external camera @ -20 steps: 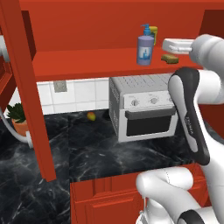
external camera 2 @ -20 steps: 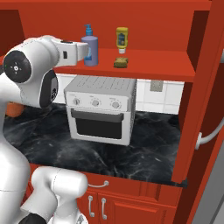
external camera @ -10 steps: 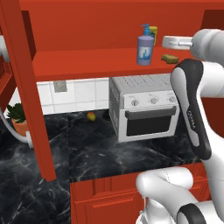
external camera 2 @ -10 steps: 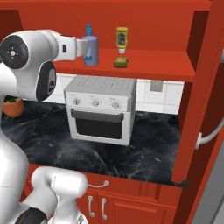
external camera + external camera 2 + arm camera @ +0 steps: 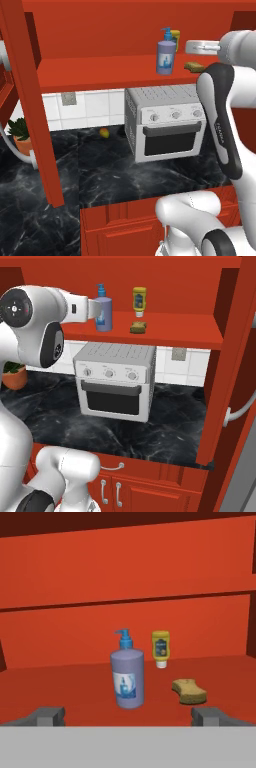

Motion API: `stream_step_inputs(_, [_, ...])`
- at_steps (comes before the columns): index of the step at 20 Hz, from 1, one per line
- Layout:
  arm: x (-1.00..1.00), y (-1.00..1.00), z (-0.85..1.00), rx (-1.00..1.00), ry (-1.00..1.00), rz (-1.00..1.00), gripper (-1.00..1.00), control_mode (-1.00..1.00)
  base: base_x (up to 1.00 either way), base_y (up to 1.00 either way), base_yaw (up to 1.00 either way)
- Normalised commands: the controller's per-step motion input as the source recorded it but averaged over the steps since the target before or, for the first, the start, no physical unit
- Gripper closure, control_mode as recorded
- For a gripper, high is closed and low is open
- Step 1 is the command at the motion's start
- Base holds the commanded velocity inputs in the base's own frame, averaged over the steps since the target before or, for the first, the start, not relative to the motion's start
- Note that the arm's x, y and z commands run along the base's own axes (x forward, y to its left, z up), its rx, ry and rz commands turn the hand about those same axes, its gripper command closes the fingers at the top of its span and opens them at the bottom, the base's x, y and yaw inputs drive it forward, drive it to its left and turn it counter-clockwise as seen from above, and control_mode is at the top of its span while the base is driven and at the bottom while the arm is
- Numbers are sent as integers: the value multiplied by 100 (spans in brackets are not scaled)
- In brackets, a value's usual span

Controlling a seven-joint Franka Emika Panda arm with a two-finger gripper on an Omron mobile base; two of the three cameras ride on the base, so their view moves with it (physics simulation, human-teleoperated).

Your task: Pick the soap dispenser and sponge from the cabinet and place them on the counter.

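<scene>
Red cabinet shelf [image 5: 60, 682] getting closer; my gripper [image 5: 128, 716] moving toward soap dispenser [image 5: 127, 679], jaws wide open, holding nothing; sponge [image 5: 189, 691] waiting.

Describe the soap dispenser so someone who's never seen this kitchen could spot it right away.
Look at the open red cabinet above the countertop oven; three small things stand on its shelf. The soap dispenser is the tallest, a lavender bottle with a blue pump and white-and-blue label, standing in front of the yellow squeeze bottle and beside the flat tan sponge.
</scene>
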Motion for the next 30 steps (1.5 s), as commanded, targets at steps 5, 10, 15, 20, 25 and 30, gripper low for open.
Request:
stream_step_inputs(5, [12,0,-4,0,0,0,-100,-100,0,0,0])
stream_step_inputs(10, [10,0,0,0,0,1,-100,-100,0,0,0])
stream_step_inputs(15, [11,0,0,0,0,1,-100,-100,0,0,0])
stream_step_inputs(20, [14,0,0,0,0,1,-100,-100,0,0,0])
stream_step_inputs(25, [17,0,0,0,0,1,-100,-100,0,0,0])
stream_step_inputs(30, [18,0,0,0,0,0,-100,-100,0,0,0])
